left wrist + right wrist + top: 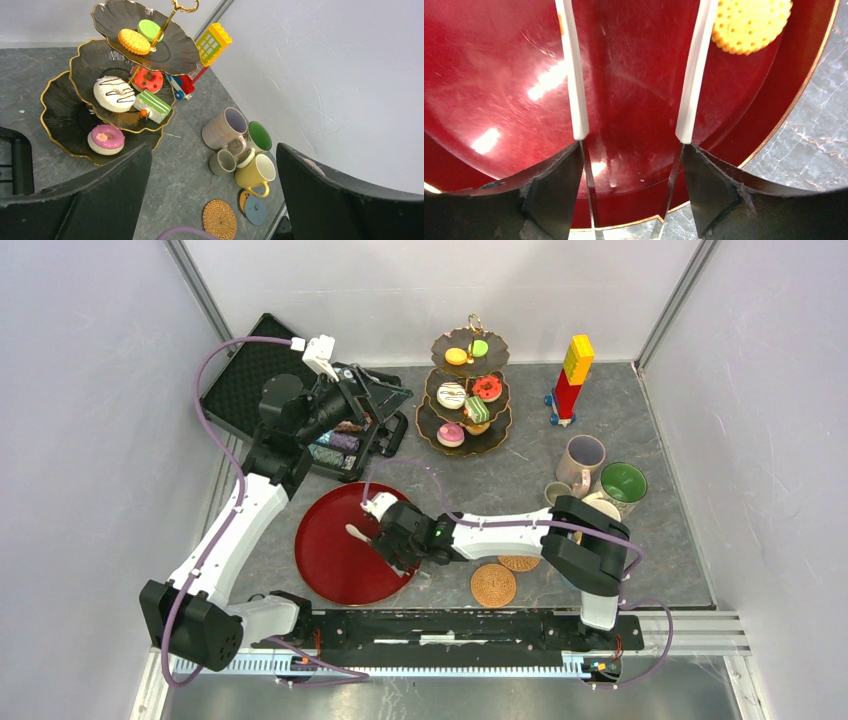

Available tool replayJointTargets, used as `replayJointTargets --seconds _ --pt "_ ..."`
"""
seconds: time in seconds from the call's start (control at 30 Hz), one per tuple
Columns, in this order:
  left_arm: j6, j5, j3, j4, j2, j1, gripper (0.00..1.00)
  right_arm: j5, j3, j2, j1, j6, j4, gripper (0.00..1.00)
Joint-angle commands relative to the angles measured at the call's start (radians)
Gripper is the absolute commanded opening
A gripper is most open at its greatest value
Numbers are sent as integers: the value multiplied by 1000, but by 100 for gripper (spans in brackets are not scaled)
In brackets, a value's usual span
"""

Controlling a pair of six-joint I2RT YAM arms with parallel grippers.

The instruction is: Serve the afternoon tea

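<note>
R claw (pixel 631 147): mine, opening around the tongs (pixel 574 75), one finger at the outside of each arm. The two arms stand apart, reaching out over the red tray (pixel 330 565).
Yellow biscuit (pixel 749 25): flat on the tray near its gold rim, just beyond the right-hand tong arm, not touching it.
L claw (pixel 213 147): my fingers spread wide, nothing btwn them. It hangs high at the back left above a black case (pixel 235 390), looking down on the tea things.
Stand (pixel 62 117): upright at the back of the table, three tiers.
Top tier: orange biscuit (pixel 133 41) and green macaron (pixel 150 30), side by side.
Mid tier: white donut (pixel 114 93) w/ dark stripes, red donut (pixel 147 79), green cake (pixel 152 106).
Bottom tier: pink donut (pixel 106 139).
Mugs: bunched close together right of the stand, all upright: lilac mug (pixel 225 127), green-lined mug (pixel 259 136), grey mug (pixel 222 162), yellow mug (pixel 256 172).
Coasters: woven coaster (pixel 219 219) on the table in front of the mugs, blue-grey coaster (pixel 256 211) just beside it (an orange edge peeks from under that one, can't tell what).
Block tower (pixel 572 375): back right, near the wall.
</note>
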Motion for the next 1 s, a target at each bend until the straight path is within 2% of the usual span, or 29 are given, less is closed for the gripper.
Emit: replayJointTargets --seconds 0.0,0.13,0.23,0.3,0.43,0.53,0.7,0.97 --pt "-44 28 7 46 1 -5 100 7 -101 -36 13 -62 158 80" --pt "-40 26 7 46 -1 -4 100 20 -184 -70 24 -96 222 86" --pt "-42 26 7 46 1 -4 100 61 -221 -86 39 -125 268 87" --pt "-41 27 7 46 1 -4 100 75 -215 -82 43 -133 266 84" --pt "-42 27 7 46 1 -3 100 119 -137 -67 51 -132 155 66" --pt "-41 27 7 46 0 -4 100 141 -73 -86 59 -99 53 61" --pt "-45 31 9 46 -7 -4 100 96 -75 -167 71 2 -16 55" --pt "-68 46 4 66 -20 -5 100 123 -69 -242 116 186 -174 52"
